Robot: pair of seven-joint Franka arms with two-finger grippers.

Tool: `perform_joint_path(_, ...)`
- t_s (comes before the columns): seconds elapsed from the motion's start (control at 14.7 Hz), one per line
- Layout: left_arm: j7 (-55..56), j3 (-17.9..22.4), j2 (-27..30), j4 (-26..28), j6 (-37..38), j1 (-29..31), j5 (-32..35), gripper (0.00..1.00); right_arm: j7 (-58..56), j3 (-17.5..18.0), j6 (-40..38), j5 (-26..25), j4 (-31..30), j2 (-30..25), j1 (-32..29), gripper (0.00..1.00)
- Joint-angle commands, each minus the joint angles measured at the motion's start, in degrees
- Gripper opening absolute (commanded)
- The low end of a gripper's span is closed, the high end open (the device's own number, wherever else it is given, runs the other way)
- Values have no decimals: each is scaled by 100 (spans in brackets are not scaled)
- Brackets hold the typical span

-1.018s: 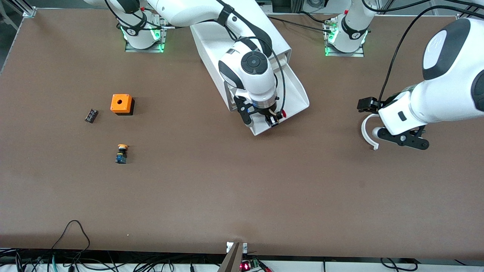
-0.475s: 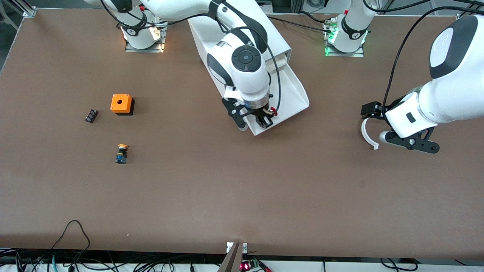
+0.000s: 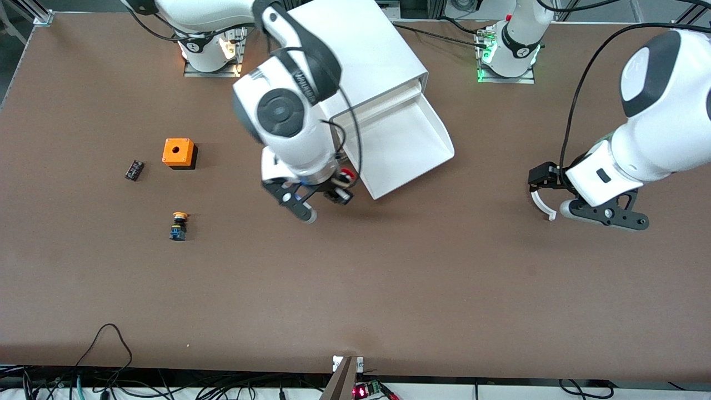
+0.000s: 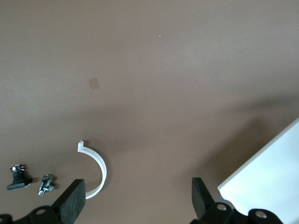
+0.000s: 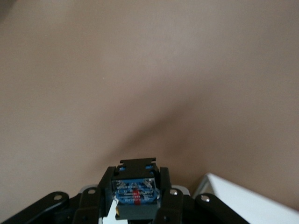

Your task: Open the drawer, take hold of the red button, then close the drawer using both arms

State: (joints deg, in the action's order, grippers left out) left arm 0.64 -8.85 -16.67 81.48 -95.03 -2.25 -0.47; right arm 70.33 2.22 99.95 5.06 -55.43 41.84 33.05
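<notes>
The white cabinet stands between the arm bases with the drawer pulled out, its tray bare. My right gripper is shut on the button, whose red cap shows beside the fingers. It holds the button above the table beside the drawer's front corner. The right wrist view shows the button's black and blue body clamped in that gripper. My left gripper is open and empty over the table toward the left arm's end, its fingers wide apart.
A white curved piece lies under the left gripper; the left wrist view shows it next to two small parts. Toward the right arm's end are an orange box, a yellow-capped button and a small black part.
My right gripper has lifted the button out of the drawer and carried it toward the right arm's end, off the tray. The left gripper has shifted slightly nearer the white curved piece.
</notes>
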Motion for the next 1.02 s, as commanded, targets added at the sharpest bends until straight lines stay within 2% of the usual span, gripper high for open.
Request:
perform_joint_path(0.0,575,-21,577,1071,-769,-47,3,100,-1341,68,-518,162,-38,-176,-517,0)
perform_joint_path(0.2,1655,-170,446,1519,-1437,-223,3,100,-2564,-28,-661,57,-248,-194,-843,0)
perform_joint_path(0.48,2791,-258,51,1626,-1694,-600,3,100,-4058,-590,-547,82,-687,-220,-871,0)
perform_joint_path(0.61,3160,-267,-151,1678,-1878,-750,3,100,-4998,-898,-127,126,-1292,-290,-906,0)
perform_joint_path(0.75,3739,-267,-257,1835,-2202,-1083,3,100,-5702,-960,531,153,-2082,-491,-1081,0)
perform_joint_path(0.95,4873,-267,-415,2065,-2782,-1505,3,100,-6573,-969,1323,171,-2840,-571,-1415,0)
